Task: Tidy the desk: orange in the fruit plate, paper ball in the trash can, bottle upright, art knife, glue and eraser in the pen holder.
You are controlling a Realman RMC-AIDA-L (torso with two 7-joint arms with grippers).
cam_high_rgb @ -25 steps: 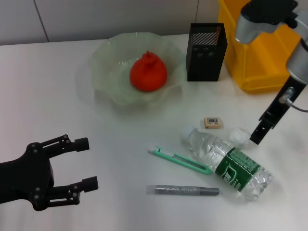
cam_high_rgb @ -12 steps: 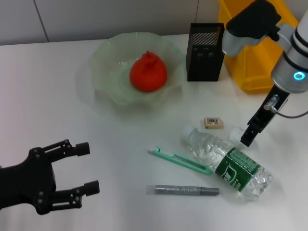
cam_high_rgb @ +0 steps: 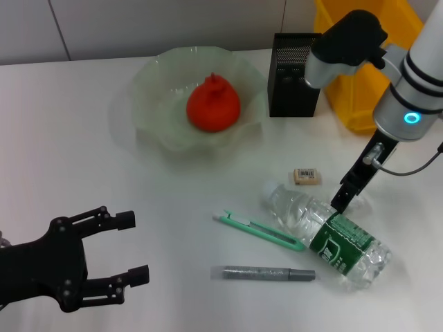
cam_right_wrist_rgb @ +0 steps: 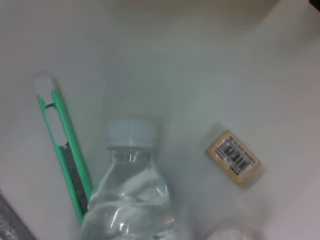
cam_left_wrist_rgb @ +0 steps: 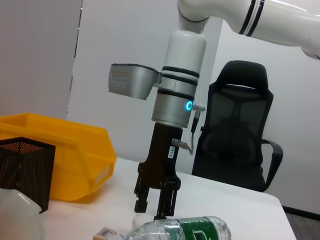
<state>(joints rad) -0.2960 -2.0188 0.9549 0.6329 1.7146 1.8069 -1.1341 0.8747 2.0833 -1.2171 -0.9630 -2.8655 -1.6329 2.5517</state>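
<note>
Hovering right pincer [cam_high_rgb: 344, 200] open, empty, over paper ball; left pincer [cam_high_rgb: 131, 247] wide

We see a red-orange pomegranate [cam_high_rgb: 213, 104] in a translucent pale-green fruit plate [cam_high_rgb: 156, 79] on a white table [cam_high_rgb: 83, 152]. The pen holder [cam_high_rgb: 294, 75] is black mesh, the trash can [cam_high_rgb: 360, 97] bright yellow. The bottle [cam_high_rgb: 325, 232] is clear with a green label and white cap; the art knife [cam_high_rgb: 259, 230] is mint green, the glue [cam_high_rgb: 263, 274] speckled grey, the eraser [cam_high_rgb: 306, 176] beige with a barcode print. The left claw [cam_high_rgb: 128, 247] is black; the right claw [cam_high_rgb: 340, 205] is black below a white arm with dark bands and a glowing blue ring.
</note>
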